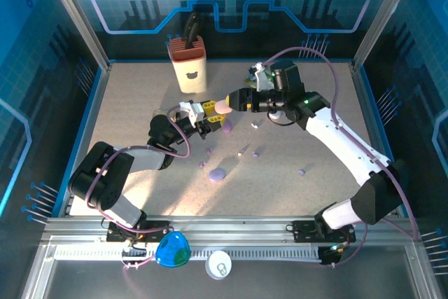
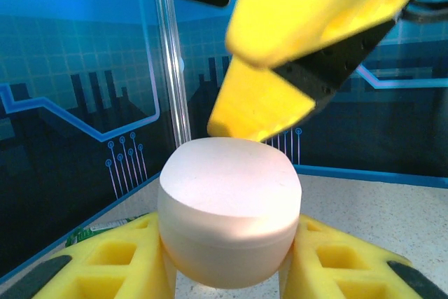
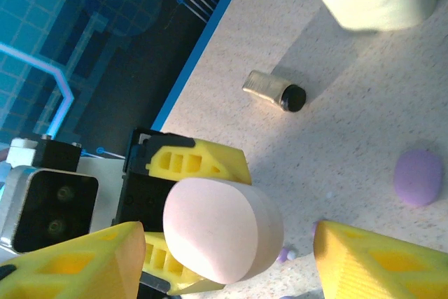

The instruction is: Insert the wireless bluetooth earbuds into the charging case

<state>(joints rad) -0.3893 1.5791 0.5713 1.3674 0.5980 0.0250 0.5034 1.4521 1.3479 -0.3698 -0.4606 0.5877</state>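
The charging case (image 1: 222, 107), a closed pale pinkish-white pebble, hangs above the table with my left gripper (image 1: 208, 113) shut on it. In the left wrist view the case (image 2: 227, 204) is wedged between my yellow fingers (image 2: 115, 260). My right gripper (image 1: 233, 100) is open around the same case (image 3: 220, 225), with a gap on the right side, and one of its fingers (image 2: 269, 99) hovers just above the case. Several tiny lilac earbuds lie scattered on the table, among them one (image 1: 202, 164), another (image 1: 256, 152) and a third (image 1: 302, 171). One earbud (image 3: 287, 252) lies below the case.
Two purple pebble cases (image 1: 227, 124) (image 1: 216, 174) lie on the table; one purple case (image 3: 418, 176) sits nearer to me than my right gripper. A cream holder (image 1: 190, 64) stands at the back. A small black-tipped cylinder (image 3: 273, 91) lies near it.
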